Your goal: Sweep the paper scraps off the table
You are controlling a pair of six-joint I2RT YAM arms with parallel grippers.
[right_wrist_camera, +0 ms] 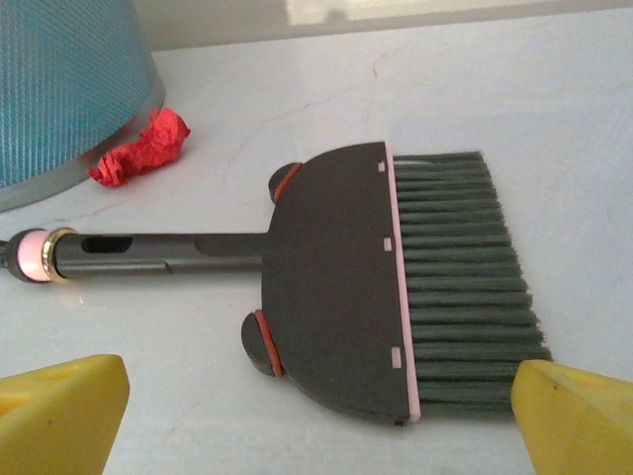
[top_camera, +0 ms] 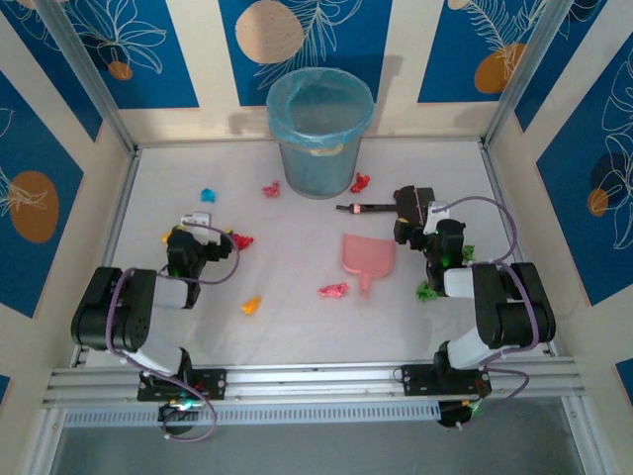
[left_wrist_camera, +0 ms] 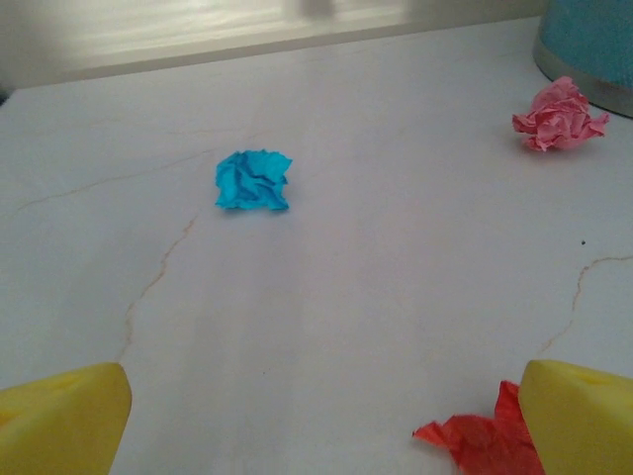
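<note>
Paper scraps (top_camera: 333,290), right claw (right_wrist_camera: 316,396) spread, seemingly over brush (right_wrist_camera: 336,287)

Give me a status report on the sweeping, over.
Left gripper jaws open, empty. Right gripper jaws open over brush, not gripping. Paper scraps scattered on table, unswept. Pink dustpan lies mid-table.

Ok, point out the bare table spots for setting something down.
Bare: the near strip between the orange scrap and the front rail; the middle between the left red scrap and the dustpan. Crowded: around the bin and brush.
</note>
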